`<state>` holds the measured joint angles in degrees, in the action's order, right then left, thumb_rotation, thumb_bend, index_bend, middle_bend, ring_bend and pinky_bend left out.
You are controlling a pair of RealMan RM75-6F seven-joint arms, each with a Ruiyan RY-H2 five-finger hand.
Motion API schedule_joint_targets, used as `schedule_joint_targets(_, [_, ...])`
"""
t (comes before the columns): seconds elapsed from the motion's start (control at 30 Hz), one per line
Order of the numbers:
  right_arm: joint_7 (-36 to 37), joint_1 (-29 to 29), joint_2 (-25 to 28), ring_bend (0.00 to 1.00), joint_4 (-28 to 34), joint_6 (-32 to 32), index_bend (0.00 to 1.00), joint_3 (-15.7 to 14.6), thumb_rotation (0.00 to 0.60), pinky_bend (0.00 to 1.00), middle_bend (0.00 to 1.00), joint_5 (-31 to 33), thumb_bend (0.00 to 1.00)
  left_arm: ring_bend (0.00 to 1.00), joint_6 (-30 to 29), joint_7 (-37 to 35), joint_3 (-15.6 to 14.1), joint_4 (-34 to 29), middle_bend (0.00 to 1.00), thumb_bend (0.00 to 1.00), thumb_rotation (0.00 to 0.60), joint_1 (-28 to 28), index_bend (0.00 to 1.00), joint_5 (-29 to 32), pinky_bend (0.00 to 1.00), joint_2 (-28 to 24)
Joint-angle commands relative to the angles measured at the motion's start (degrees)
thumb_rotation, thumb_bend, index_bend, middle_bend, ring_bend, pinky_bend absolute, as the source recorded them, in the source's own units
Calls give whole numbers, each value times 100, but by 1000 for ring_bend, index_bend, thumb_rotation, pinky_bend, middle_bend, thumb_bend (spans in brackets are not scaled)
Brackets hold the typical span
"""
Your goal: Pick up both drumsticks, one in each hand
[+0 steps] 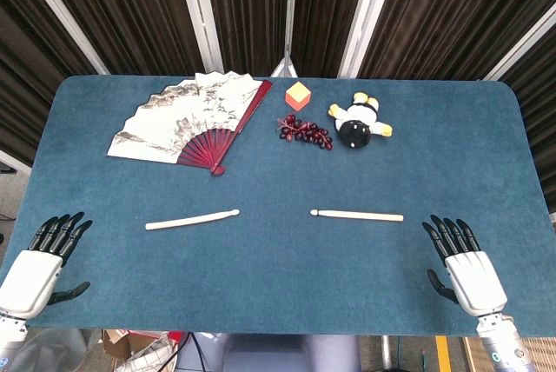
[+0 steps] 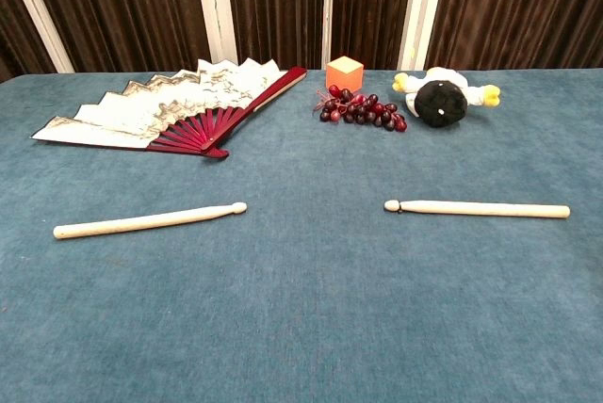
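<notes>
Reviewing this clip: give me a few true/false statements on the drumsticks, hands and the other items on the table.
1. Both drumsticks, the left drumstick and the right drumstick, lie flat on the table. True.
2. The left hand grips a drumstick. False: it holds nothing, fingers apart.
3. The right hand holds nothing. True.
4. The fan is folded shut. False: it lies spread open.
5. The grapes lie between the fan and the plush toy. True.

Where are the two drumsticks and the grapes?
left drumstick (image 1: 192, 219), head view, middle of its shaft
right drumstick (image 1: 357, 215), head view, middle of its shaft
grapes (image 2: 363, 109), chest view, middle of the bunch
</notes>
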<state>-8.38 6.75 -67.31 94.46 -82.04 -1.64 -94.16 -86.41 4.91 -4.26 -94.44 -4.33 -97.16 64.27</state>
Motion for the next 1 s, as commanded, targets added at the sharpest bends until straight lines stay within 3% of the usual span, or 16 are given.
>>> schedule_joint_targets(0.03, [1, -1, -3, 0, 0, -4, 0, 1, 600, 36, 0, -2, 415, 0, 0, 1, 1, 3, 0, 64, 600, -1, 0, -2, 30, 0])
schedule_joint_targets(0.3, [24, -6, 3, 0, 3, -24, 0, 3, 600, 39, 0, -14, 414, 0, -22, 17, -1, 8, 0, 64, 600, 5, 0, -29, 30, -2])
schedule_joint_targets(0.37, [30, -7, 4, 0, 7, -29, 0, 7, 600, 93, 0, -12, 414, 0, -31, 18, -3, 14, 0, 64, 600, 9, 0, -35, 29, -1])
schedule_joint_targets(0.4, [31, -1, -3, 14, 11, -23, 0, 12, 600, 172, 0, -10, 414, 0, -36, 13, -4, 17, 0, 64, 600, 13, 0, -37, 30, 1])
schedule_joint_targets(0.5, [-3, 46, -46, 181, 0, -6, 0, 75, 600, 423, 1, 5, 414, 0, -42, -3, 3, 17, 0, 64, 600, 14, 0, -26, 29, 4])
schedule_joint_targets(0.6, [-83, 183, -161, 509, -37, 136, 38, 234, 600, 691, 76, 140, 414, 0, -59, -16, 6, 33, 0, 64, 600, 16, 0, -42, 29, 13])
schedule_joint_targets(0.7, [-249, 391, -323, 650, -116, 412, 158, 429, 600, 782, 185, 371, 415, 0, -71, -28, 11, 37, 0, 64, 600, 19, 0, -45, 30, 19])
schedule_joint_targets(1.0, [-977, 1129, -1184, 734, -719, 1304, 338, 1045, 600, 821, 299, 1293, 414, 0, -45, -7, 17, 26, 0, 64, 600, 12, 0, -27, 30, 26])
